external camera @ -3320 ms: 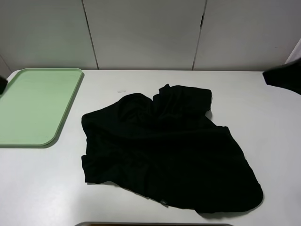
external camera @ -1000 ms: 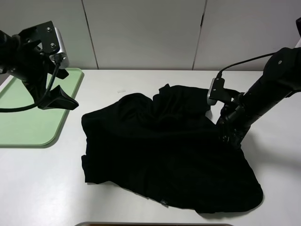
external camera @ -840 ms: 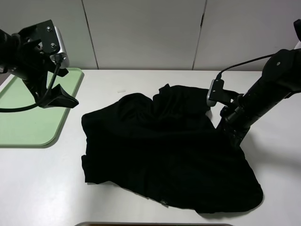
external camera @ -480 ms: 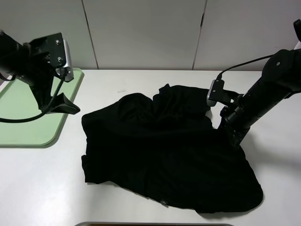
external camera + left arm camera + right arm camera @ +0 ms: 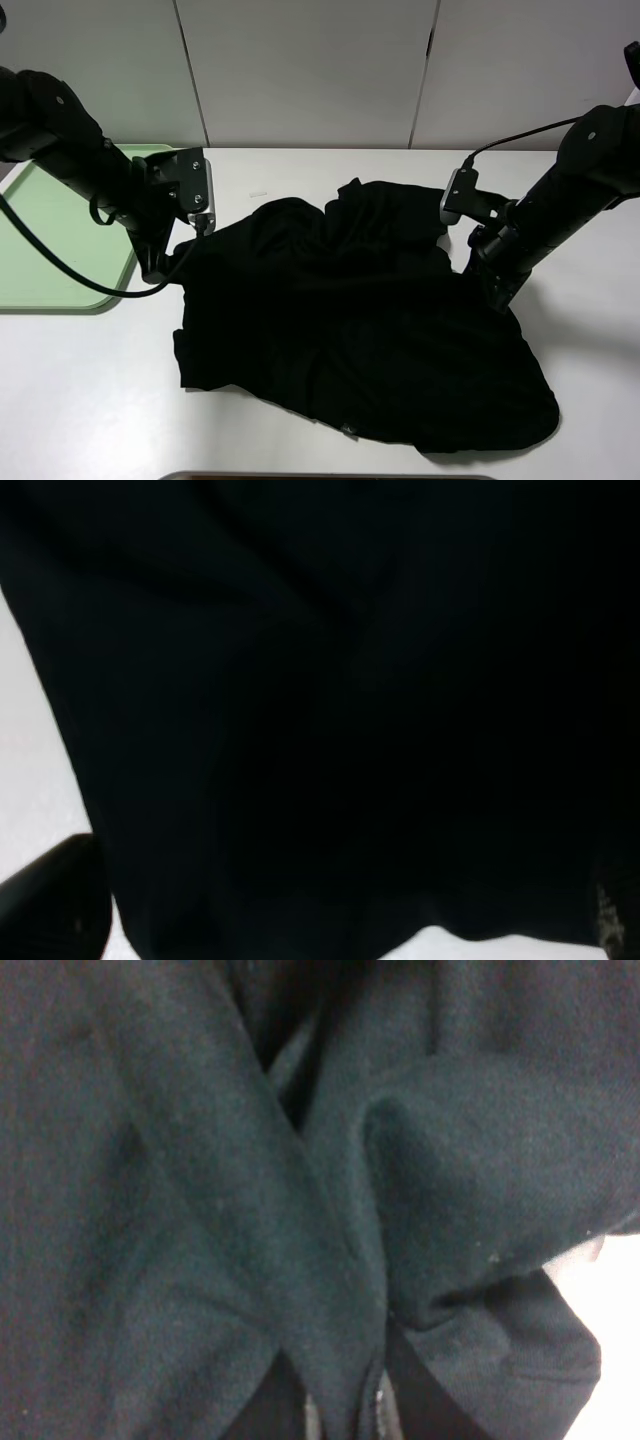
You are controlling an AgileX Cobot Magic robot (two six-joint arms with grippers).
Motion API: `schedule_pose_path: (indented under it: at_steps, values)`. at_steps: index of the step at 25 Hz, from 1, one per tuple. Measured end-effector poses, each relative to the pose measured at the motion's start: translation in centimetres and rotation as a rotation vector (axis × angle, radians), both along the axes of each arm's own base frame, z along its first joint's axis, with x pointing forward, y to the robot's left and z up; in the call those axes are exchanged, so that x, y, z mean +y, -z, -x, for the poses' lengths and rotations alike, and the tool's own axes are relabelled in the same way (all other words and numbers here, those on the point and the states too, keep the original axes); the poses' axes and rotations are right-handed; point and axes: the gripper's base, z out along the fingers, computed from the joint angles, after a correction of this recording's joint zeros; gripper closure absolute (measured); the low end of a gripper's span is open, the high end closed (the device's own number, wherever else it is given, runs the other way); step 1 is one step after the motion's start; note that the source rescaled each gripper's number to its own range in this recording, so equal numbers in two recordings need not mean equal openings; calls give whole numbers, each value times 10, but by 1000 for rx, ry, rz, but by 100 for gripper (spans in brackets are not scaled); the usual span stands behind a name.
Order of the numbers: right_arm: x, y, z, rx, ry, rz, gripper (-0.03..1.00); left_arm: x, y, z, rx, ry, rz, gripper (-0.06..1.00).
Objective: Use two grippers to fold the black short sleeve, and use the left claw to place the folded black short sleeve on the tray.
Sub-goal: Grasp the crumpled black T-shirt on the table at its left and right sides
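Here, shirt crumpled on the table, a gripper at each side.
Right gripper is clamped on the shirt's right edge; left gripper, jaws wide, sits at its left edge; tray lies far left.

Ext cam high, looking down; wrist cams close-up on black short sleeve.

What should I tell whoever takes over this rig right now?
Right gripper: shut on the right edge of the black short sleeve.
Left gripper: open, down at the shirt's left edge, gripping nothing.
The shirt lies spread and wrinkled on the table, with the tray to its left.
Done: one edge gripped.
Left: grip the left side, fold, then move it to the tray.
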Motion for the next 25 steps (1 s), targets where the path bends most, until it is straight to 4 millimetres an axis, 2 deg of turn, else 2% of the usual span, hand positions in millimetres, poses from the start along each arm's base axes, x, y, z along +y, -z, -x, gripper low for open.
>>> schedule_pose_path:
  at_steps: [10, 16, 25]
  values:
    - [1, 0, -1, -4, 24, -16, 96, 1, 34, -10, 8, -61, -30, 5]
    - [2, -1, -2, -12, 41, -25, 96, 1, 46, -11, 40, -67, -36, 9]
    - [2, -1, -2, -14, 45, -26, 96, -13, 54, -23, 172, -112, 74, 12]
